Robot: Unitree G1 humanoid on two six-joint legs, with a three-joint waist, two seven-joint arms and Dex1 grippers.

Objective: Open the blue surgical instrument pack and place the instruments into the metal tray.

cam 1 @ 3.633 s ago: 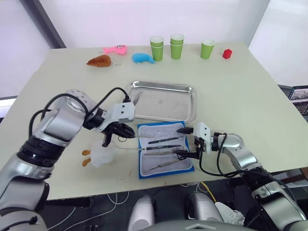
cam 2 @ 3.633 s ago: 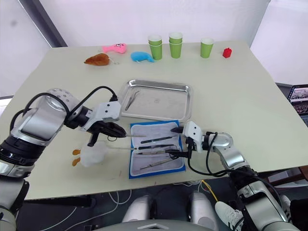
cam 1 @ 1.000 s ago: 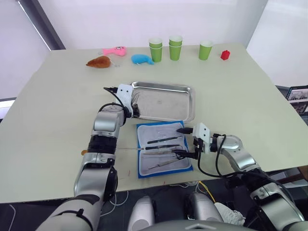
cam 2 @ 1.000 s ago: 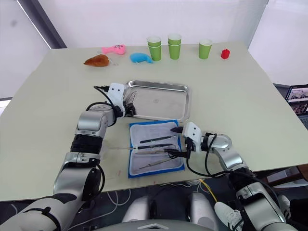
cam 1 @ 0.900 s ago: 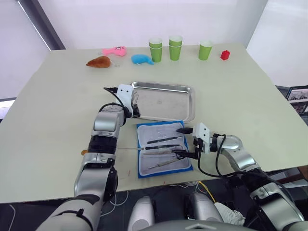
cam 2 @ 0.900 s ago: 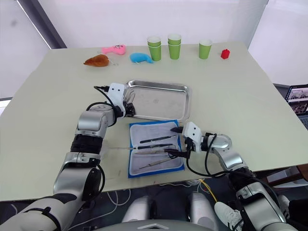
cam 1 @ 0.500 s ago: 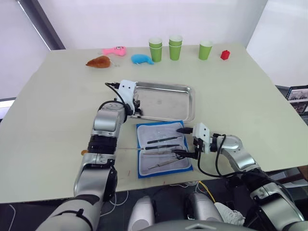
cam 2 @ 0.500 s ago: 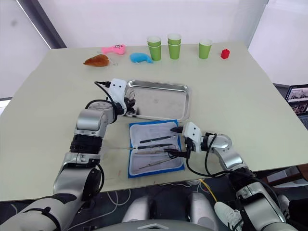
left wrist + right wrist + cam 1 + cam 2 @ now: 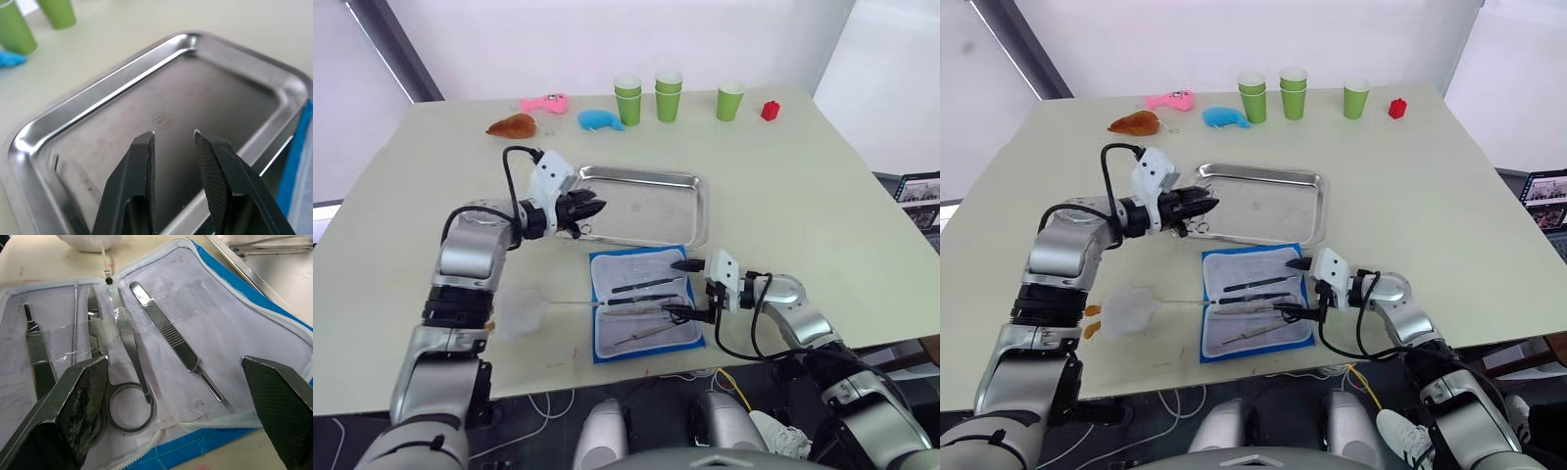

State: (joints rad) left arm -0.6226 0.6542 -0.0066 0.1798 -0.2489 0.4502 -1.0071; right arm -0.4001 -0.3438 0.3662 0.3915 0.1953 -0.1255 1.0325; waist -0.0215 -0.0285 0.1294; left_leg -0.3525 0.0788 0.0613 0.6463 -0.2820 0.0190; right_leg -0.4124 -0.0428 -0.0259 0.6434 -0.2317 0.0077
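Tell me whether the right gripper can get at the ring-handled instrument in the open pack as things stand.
Probably yes. The right gripper is open and sits just over the pack's near right edge, with the ring-handled instrument lying between its fingers; clear plastic straps and the tip of another slim metal instrument cross it.

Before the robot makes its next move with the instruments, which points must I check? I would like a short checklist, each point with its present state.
1. The blue surgical instrument pack lies open and flat: ok.
2. Instruments are within the pack, some under clear straps: ok, still to be moved.
3. The right gripper is open over the pack, holding nothing: ok.
4. The left gripper is over the metal tray with a narrow gap between its fingers and nothing held: ok.
5. At least one instrument already lies in the tray's near corner: ok.
6. Whether the straps will release the instruments easily: cannot tell.
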